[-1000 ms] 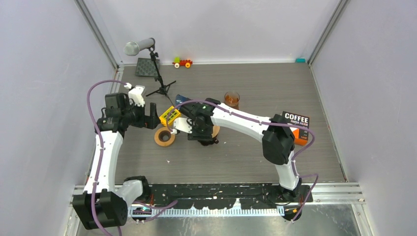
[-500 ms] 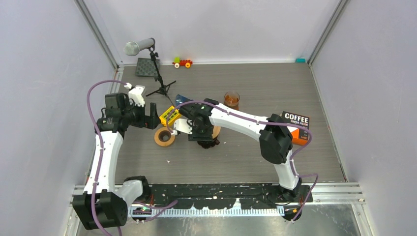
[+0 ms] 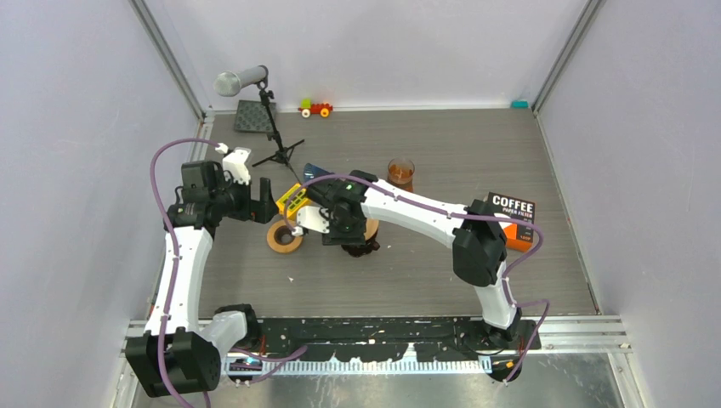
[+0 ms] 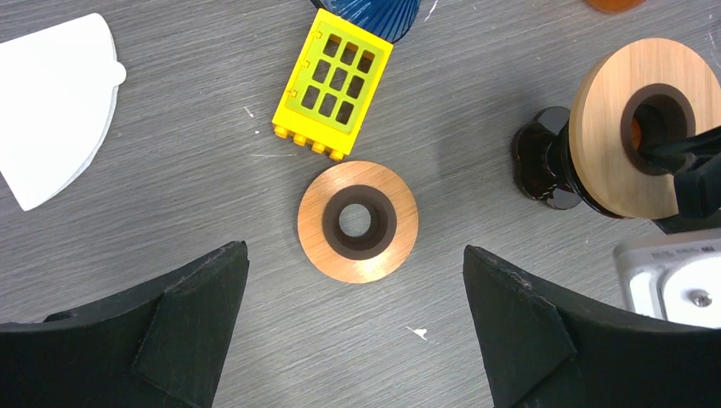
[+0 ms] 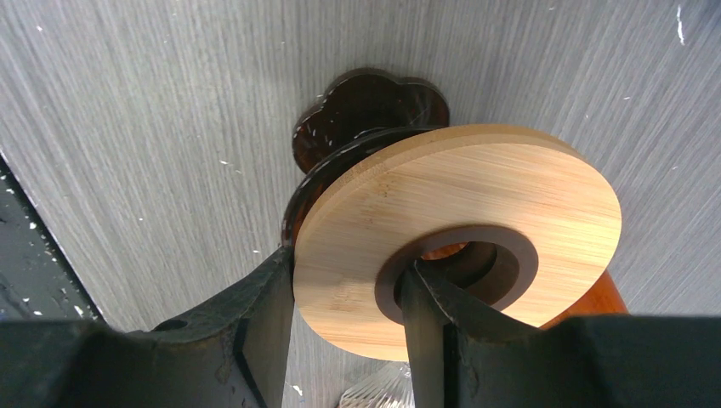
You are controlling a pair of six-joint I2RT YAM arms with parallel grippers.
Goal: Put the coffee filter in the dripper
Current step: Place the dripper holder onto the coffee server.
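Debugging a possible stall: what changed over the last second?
The right gripper, clamped on the dripper by its wooden collar, has shifted it slightly left, toward the loose wooden ring. Nothing grabbed or released. The left gripper stays open above that ring; the coffee filter and yellow block haven't moved.

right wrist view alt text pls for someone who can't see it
The right gripper clamps the dripper by its wooden disc, one jaw outside the rim, one through the dark centre hole. Its glossy dark handle shows behind, over a grey wood-grain table.
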